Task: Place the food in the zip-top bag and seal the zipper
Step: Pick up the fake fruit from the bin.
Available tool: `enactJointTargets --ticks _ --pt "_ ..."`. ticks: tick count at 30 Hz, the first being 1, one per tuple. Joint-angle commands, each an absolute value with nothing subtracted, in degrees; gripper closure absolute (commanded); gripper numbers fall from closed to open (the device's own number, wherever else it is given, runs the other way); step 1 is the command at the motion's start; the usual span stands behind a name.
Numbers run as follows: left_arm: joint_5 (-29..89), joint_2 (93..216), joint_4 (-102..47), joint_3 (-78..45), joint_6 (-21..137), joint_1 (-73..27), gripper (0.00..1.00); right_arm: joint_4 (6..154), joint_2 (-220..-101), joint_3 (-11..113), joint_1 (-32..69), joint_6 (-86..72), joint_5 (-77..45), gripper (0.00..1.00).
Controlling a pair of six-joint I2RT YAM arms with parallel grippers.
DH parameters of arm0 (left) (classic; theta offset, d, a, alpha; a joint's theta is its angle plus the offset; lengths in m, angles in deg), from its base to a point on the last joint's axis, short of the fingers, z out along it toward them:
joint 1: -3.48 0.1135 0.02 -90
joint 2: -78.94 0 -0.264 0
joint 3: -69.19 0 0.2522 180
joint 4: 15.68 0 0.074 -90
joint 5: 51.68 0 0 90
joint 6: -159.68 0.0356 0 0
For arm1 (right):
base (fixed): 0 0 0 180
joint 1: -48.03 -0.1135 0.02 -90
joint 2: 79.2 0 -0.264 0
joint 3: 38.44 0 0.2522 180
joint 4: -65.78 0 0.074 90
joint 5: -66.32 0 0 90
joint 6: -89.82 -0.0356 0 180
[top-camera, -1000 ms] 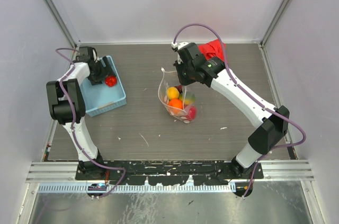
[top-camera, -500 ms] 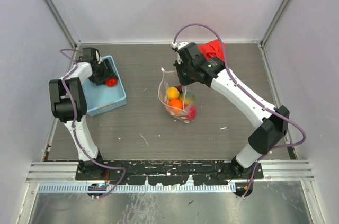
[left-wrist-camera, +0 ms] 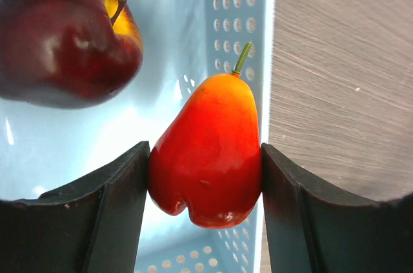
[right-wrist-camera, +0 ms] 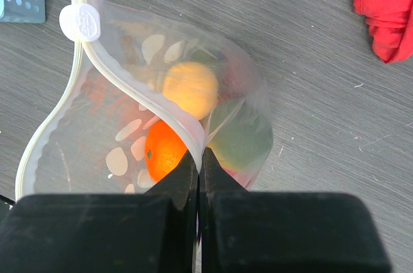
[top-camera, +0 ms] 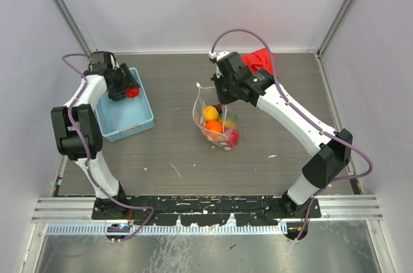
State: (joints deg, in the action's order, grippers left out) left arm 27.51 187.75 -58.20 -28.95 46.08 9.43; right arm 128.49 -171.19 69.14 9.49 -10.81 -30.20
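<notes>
The grey bench (top-camera: 168, 150) carried everything, and the zip-top bag (top-camera: 216, 123) stood near its middle with its mouth open. Well to the left of the bag sat the light blue basket (top-camera: 129, 124). Behind the bag and to its right lay the red cloth (top-camera: 261, 59).

The right claw (top-camera: 219, 100) stood at the bag's far edge. In the wrist view this claw (right-wrist-camera: 200, 154) was pinched narrow on the zipper (right-wrist-camera: 129, 92), holding that rim up. The white slider tab (right-wrist-camera: 82, 22) sat at one end of the strip.

The left claw (top-camera: 129, 90) was over the basket, far left of the bag. It gripped a red-orange fruit (left-wrist-camera: 208, 150) between its two fingers. That fruit seemed to hang above the basket's perforated wall (left-wrist-camera: 232, 21), though the close view left its height unclear. A dark red apple (left-wrist-camera: 64, 34) lay on the basket floor.

Inside the bag were a yellow fruit (right-wrist-camera: 189, 89), an orange fruit (right-wrist-camera: 164, 150) and a green fruit (right-wrist-camera: 242, 137).
</notes>
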Motion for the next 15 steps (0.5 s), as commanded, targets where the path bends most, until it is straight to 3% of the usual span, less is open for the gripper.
enactJointTargets --ticks 1,15 --pt "28.80 180.48 -59.70 -28.26 44.11 8.93 0.54 127.66 -169.58 71.16 9.43 -10.99 -29.91 1.00" --pt "27.77 164.56 -63.08 -24.38 41.09 1.74 0.56 128.85 -169.51 72.45 9.19 -11.37 -30.62 1.00"
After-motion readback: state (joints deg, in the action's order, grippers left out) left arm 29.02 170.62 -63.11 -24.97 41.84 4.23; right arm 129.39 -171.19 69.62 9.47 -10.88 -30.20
